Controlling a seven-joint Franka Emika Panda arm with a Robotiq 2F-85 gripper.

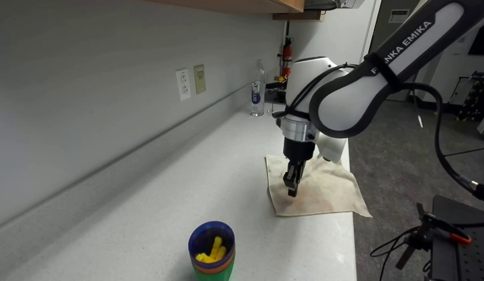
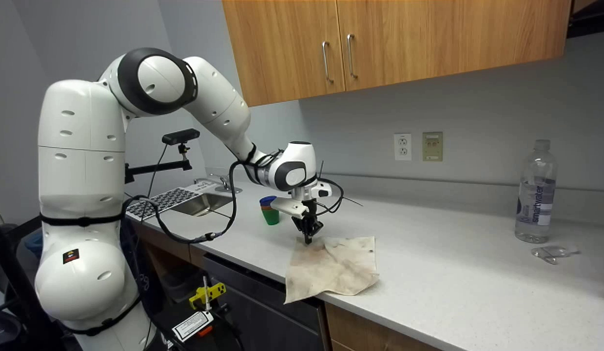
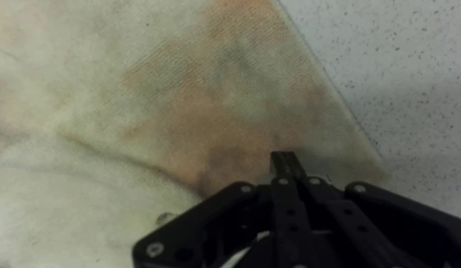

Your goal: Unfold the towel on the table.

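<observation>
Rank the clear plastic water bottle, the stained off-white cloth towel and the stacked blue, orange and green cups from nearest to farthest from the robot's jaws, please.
In an exterior view:
1. Towel: right beneath, though contact cannot be told.
2. Cups: a little way off, toward the picture's left.
3. Bottle: far over on the picture's right.

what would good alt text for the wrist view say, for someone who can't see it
A shut black gripper extends from the bottom over a beige towel with brownish stains, near a towel corner. A crease slants toward the gripper, and speckled white table shows at right. Whether the gripper touches the towel cannot be told.
</observation>
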